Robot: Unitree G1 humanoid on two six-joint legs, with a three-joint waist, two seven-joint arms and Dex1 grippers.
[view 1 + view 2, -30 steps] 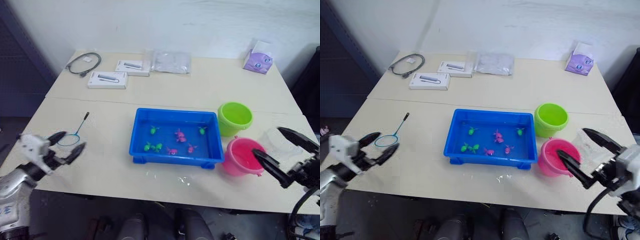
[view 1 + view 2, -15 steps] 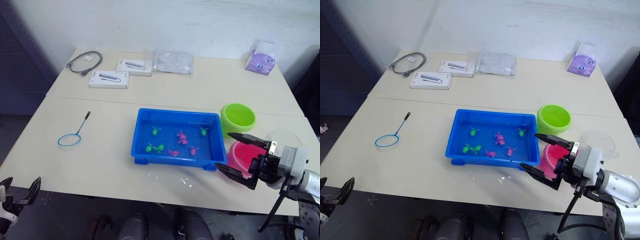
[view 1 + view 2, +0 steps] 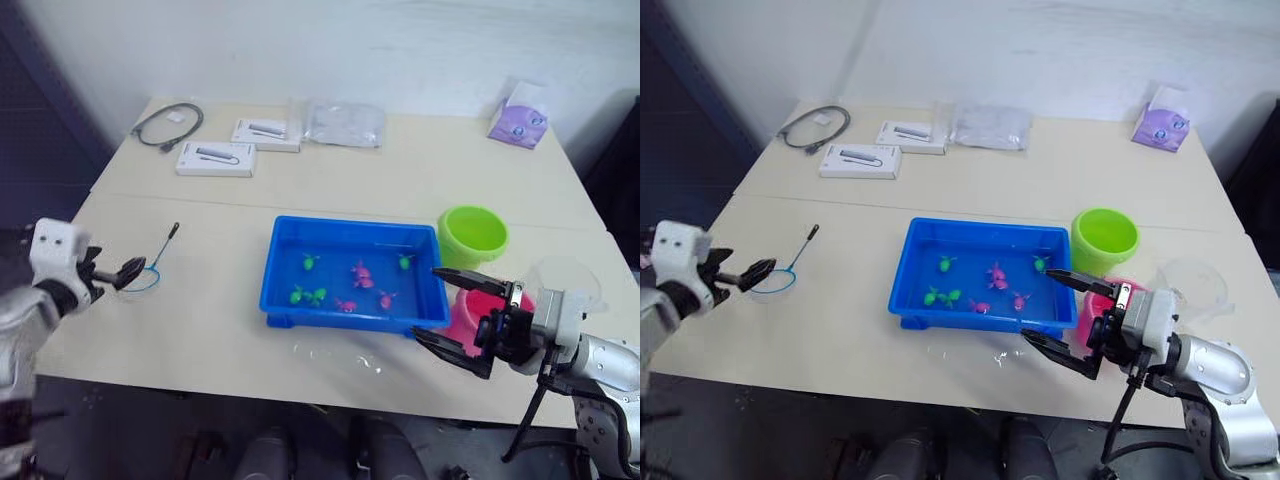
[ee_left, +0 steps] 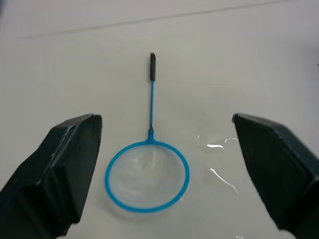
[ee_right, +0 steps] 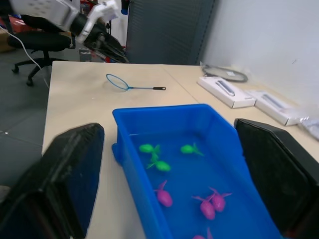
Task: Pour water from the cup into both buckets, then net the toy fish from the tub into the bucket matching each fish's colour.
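Net (image 3: 140,277) left of tub (image 3: 350,315)

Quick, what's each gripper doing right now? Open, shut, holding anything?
Left gripper: open, holding nothing, poised over the small blue-rimmed ring net.
Right gripper: open, holding nothing, at the near right corner of the shallow bright blue plastic tub.

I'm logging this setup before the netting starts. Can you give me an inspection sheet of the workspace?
Surface: beige table, wet patch in front of the tub.
Job's things: blue tub holding green and pink toy fish; green bucket; pink bucket; clear cup; net lying flat.
Clutter: two white boxes, plastic bag, purple tissue box.
Grippers: left gripper open over the net; right gripper open beside the tub.
Cables: coiled grey cable.
Surroundings: white wall.
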